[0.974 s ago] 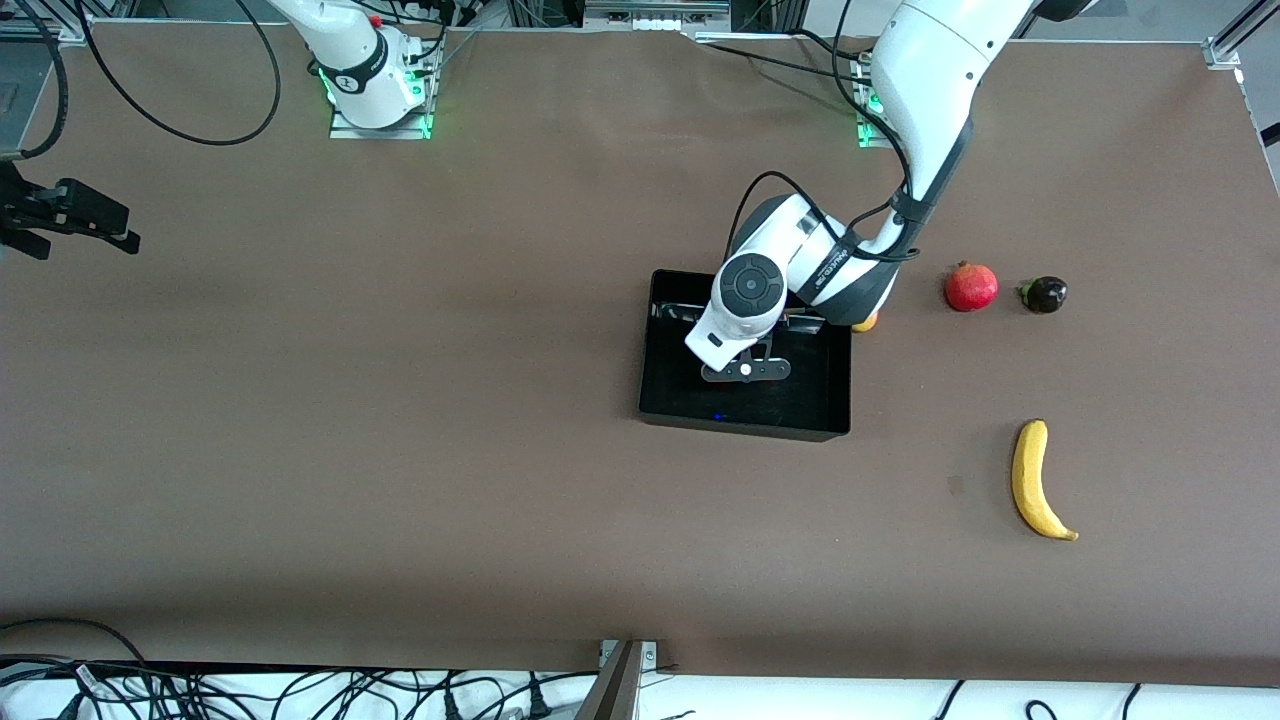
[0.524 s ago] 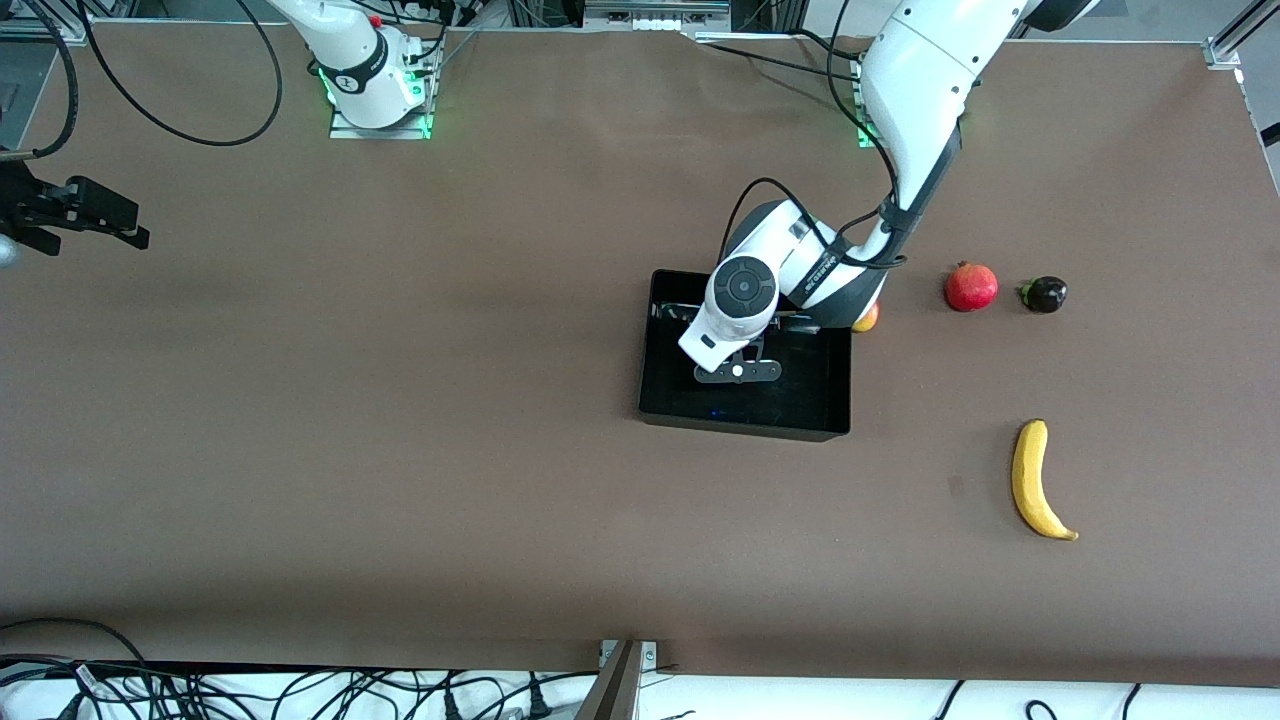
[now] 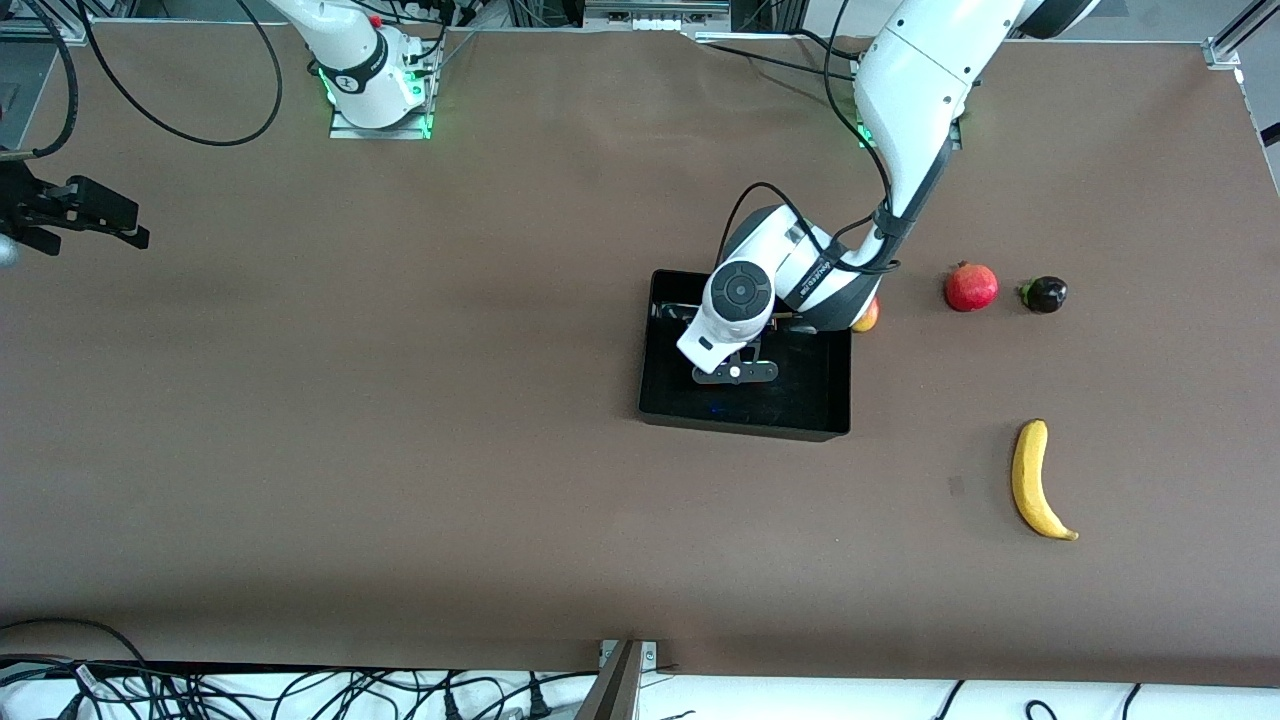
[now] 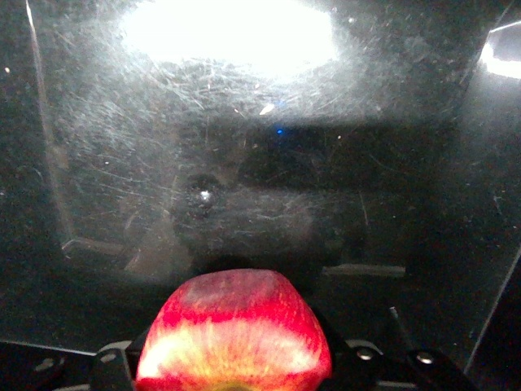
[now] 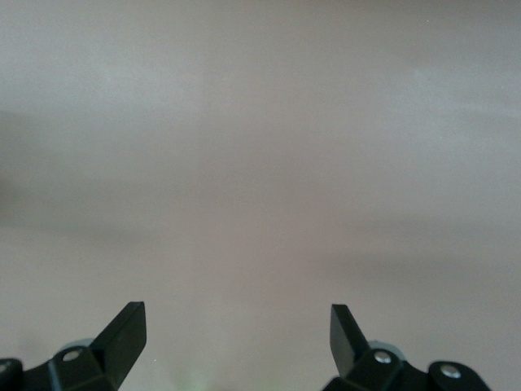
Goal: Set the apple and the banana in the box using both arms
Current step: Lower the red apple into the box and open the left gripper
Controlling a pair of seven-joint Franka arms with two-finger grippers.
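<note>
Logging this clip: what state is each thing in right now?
apple: gripped by the left hand, over the box.
box: on the table, nothing resting in it.
banana: lying on the table, untouched.
right hand: open, holding nothing, waiting at the table's edge.

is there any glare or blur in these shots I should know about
Left wrist view: strong white glare on the glossy, scratched box floor, and the apple in the left gripper looks soft. Right wrist view: even light, bare table featureless past the open right gripper. Front view: sharp, evenly lit.
</note>
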